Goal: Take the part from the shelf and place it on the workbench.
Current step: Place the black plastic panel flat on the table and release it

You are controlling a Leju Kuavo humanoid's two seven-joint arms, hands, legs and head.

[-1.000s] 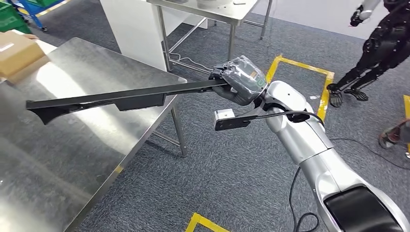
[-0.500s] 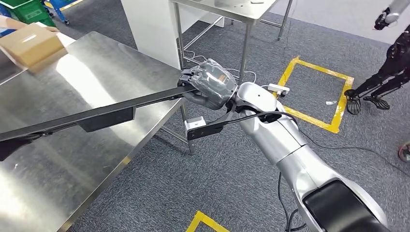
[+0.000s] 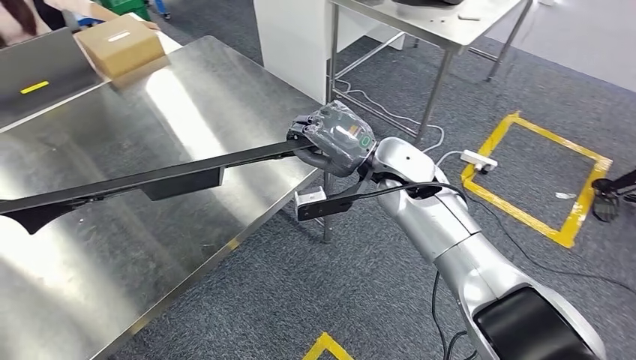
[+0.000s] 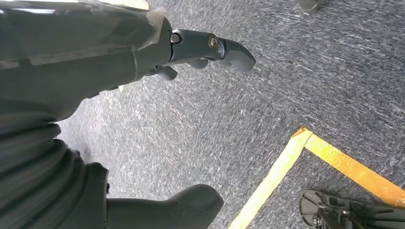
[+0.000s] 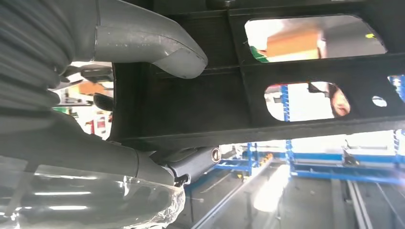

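At the table's near edge: right hand [image 3: 334, 140] clamped on one end of the long black part [image 3: 142, 181], which juts out level above the steel table [image 3: 90, 270], not yet resting. Left hand [image 4: 143, 52] hangs empty, fingers apart. Risk: end-held length could sag, twist or strike the cardboard box [image 3: 120, 45]

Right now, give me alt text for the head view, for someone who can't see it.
The robot's right hand grips one end of a long black part, holding it out over a shiny steel workbench. A cardboard box sits at the bench's far end, and yellow tape marks the grey carpet.
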